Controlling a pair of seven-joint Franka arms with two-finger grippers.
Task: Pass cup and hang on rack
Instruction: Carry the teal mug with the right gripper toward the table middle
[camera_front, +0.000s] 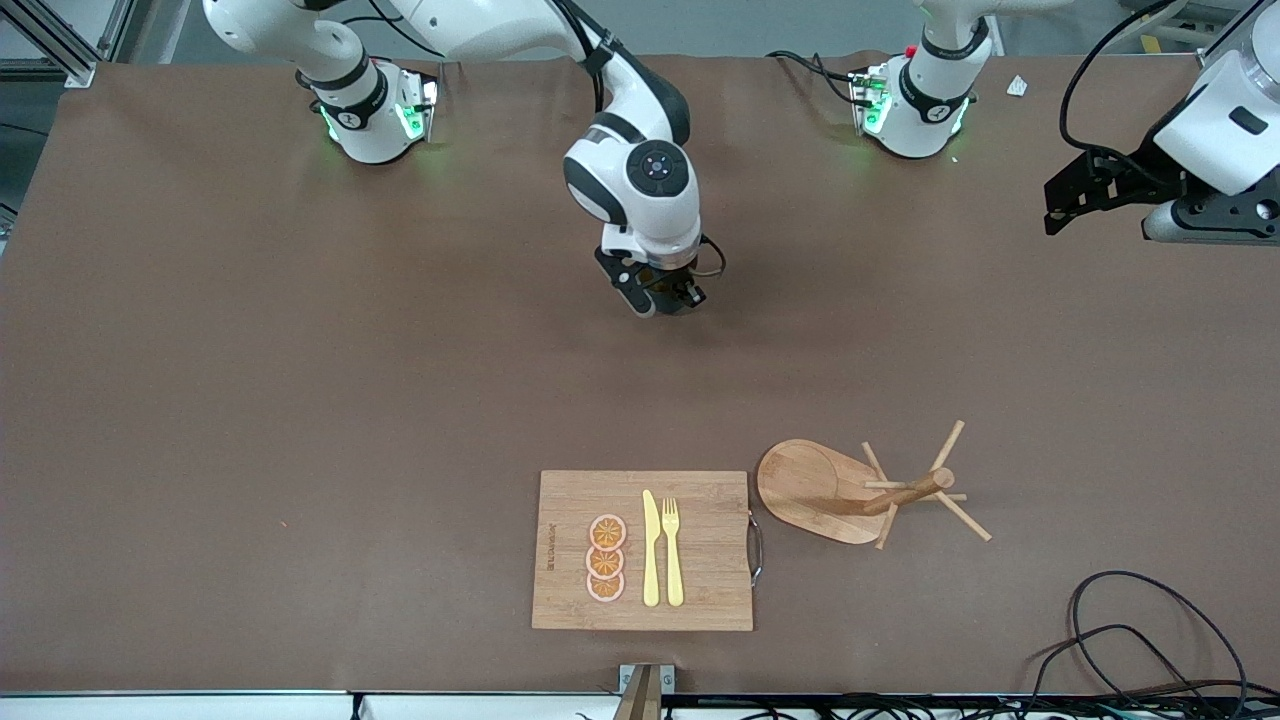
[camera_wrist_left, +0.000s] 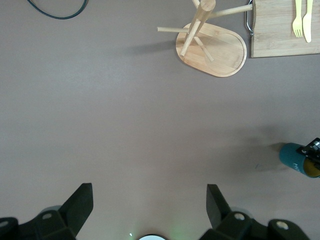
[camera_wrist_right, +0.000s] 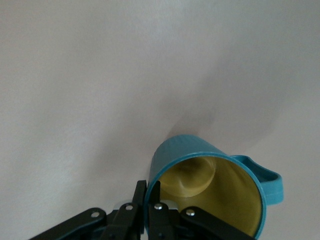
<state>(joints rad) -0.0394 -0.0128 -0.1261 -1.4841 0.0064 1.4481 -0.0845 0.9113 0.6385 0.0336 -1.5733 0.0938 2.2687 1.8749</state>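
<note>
Teal cup (camera_wrist_right: 210, 185): my right gripper (camera_wrist_right: 146, 197) pinches its rim for handover; left gripper (camera_wrist_left: 149, 202) waits, spread.

One cup (camera_wrist_right: 210, 185), three orange slices (camera_front: 606, 559), perhaps.

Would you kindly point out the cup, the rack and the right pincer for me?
cup (camera_wrist_right: 210, 187), right wrist view, on its yellow inside wall.
rack (camera_front: 810, 485), front view, on its oval base.
right pincer (camera_wrist_right: 147, 200), right wrist view, between fingertips clamped on the cup's rim.
</note>
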